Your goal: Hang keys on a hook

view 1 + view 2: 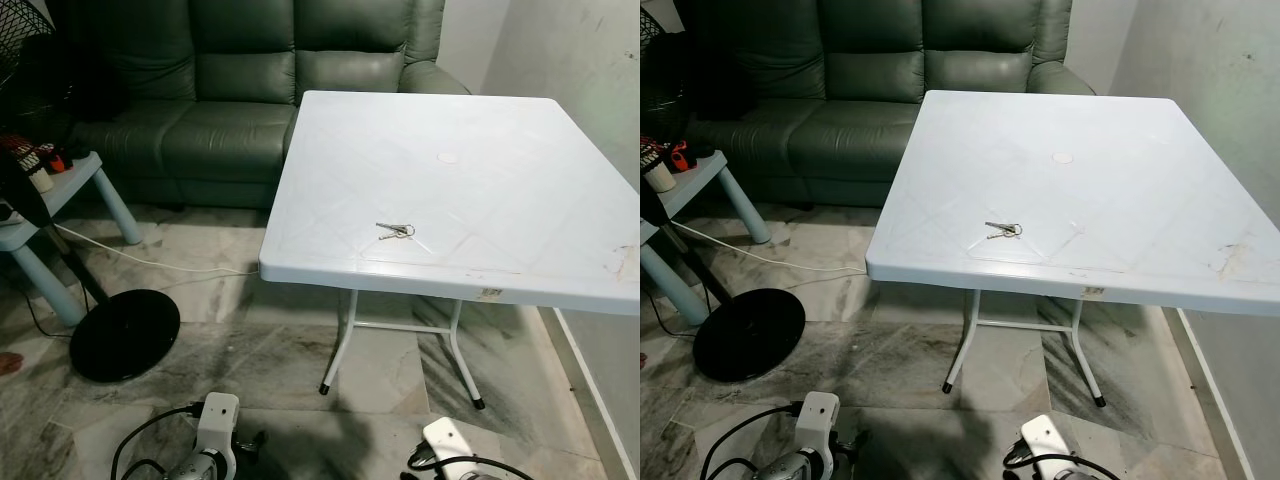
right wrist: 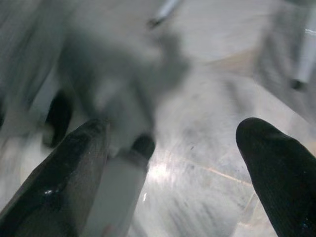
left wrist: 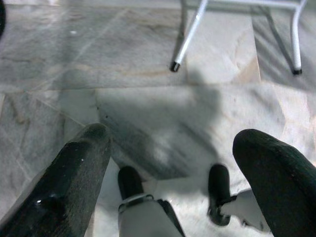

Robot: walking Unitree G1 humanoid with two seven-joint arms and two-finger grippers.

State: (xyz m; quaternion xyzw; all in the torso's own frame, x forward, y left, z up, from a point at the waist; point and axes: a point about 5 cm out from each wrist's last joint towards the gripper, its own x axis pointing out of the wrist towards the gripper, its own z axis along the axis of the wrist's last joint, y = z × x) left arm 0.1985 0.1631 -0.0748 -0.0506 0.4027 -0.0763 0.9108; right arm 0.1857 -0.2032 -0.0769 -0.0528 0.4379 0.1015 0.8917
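A small bunch of silver keys (image 1: 395, 231) lies on the white plastic table (image 1: 500, 150), near its front edge and left of centre. Both arms hang low at the bottom of the eye views, well below the tabletop. In the left wrist view my left gripper (image 3: 170, 153) is open, its two black fingers (image 3: 79, 168) spread wide over the marble floor. The right wrist view shows my right gripper (image 2: 173, 148) open too, with nothing between its fingers (image 2: 271, 163). Both wrist views look down past the robot's own feet.
A dark green sofa (image 1: 240, 90) stands behind the table. To the left are a pale blue stool (image 1: 60, 200) with small items, a fan with a round black base (image 1: 125, 335) and a white cable (image 1: 150, 262) on the floor. A wall runs along the right.
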